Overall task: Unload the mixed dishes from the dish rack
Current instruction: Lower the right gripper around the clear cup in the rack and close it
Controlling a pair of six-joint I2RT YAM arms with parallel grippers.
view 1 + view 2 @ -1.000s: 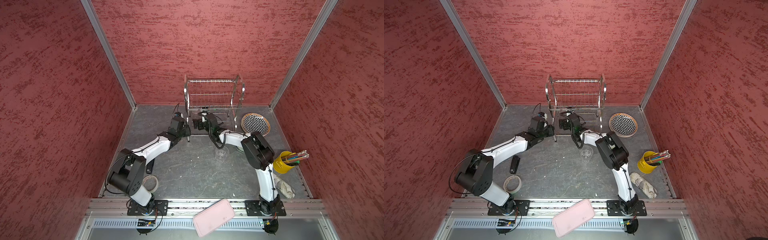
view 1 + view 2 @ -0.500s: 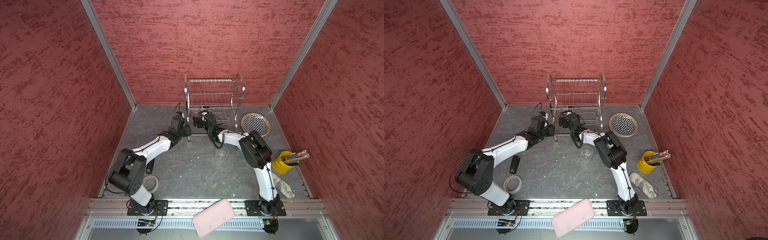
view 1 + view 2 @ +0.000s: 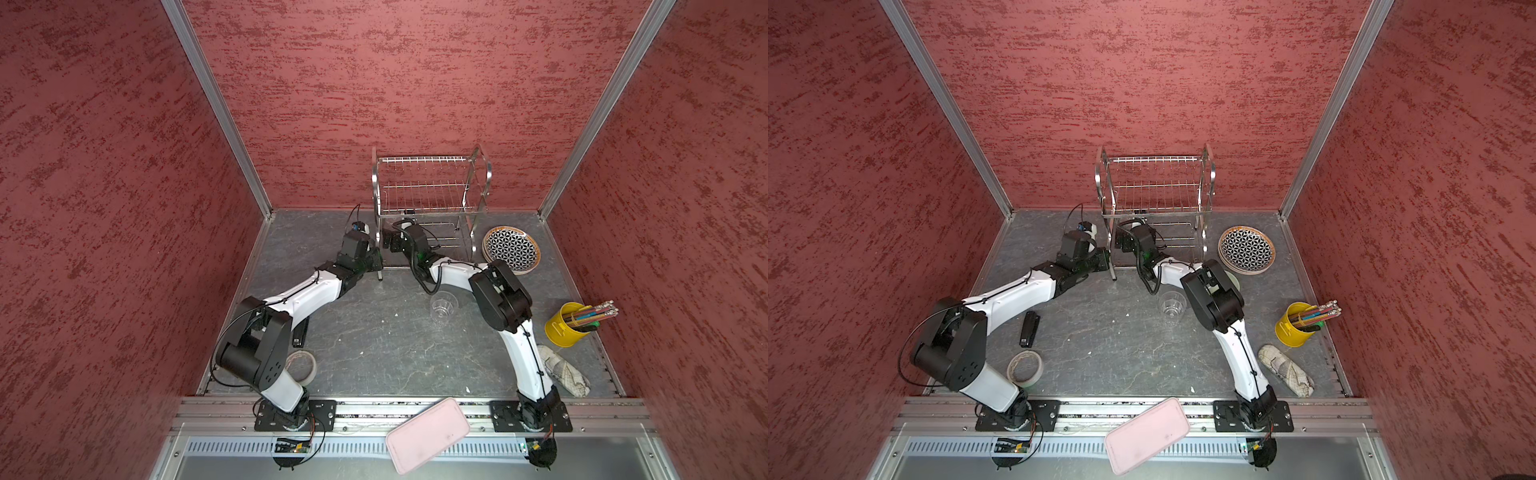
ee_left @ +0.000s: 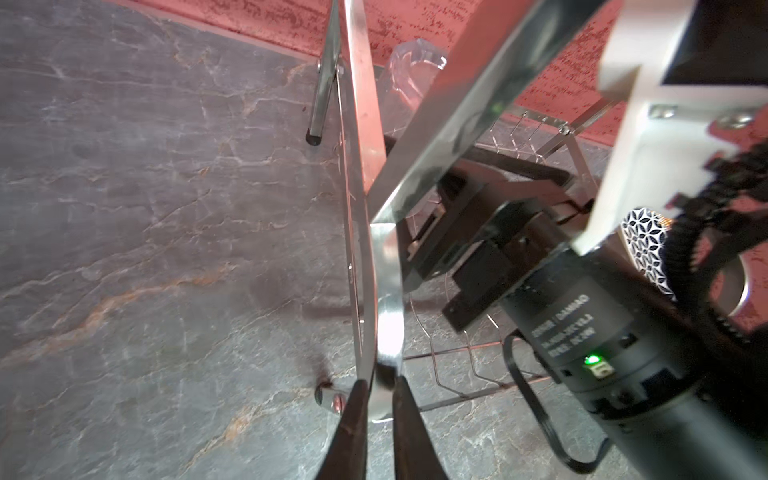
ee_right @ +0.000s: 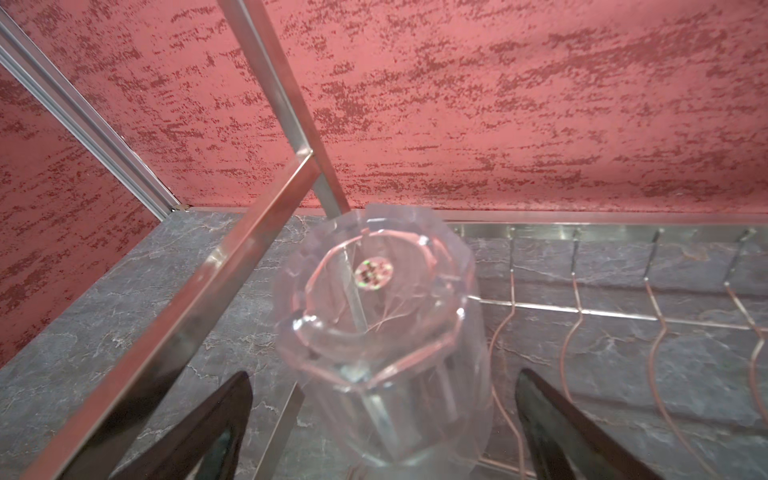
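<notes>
left gripper (image 4: 379, 384) clamps dish rack (image 4: 386, 291) | right gripper (image 5: 384, 374) apparently straddles clear cup (image 5: 374, 291)

Three red, roughly textured walls close in the scene: a back wall (image 3: 415, 83) across the upper centre, a left wall (image 3: 104, 208) and a right wall (image 3: 685, 208). Slanting aluminium posts (image 3: 216, 108) mark the back corners. The surface (image 3: 374, 353) is dark grey, veined like slate and evenly lit. An aluminium rail (image 3: 374, 409) and a slotted grille (image 3: 353, 448) run along the lower edge.
</notes>
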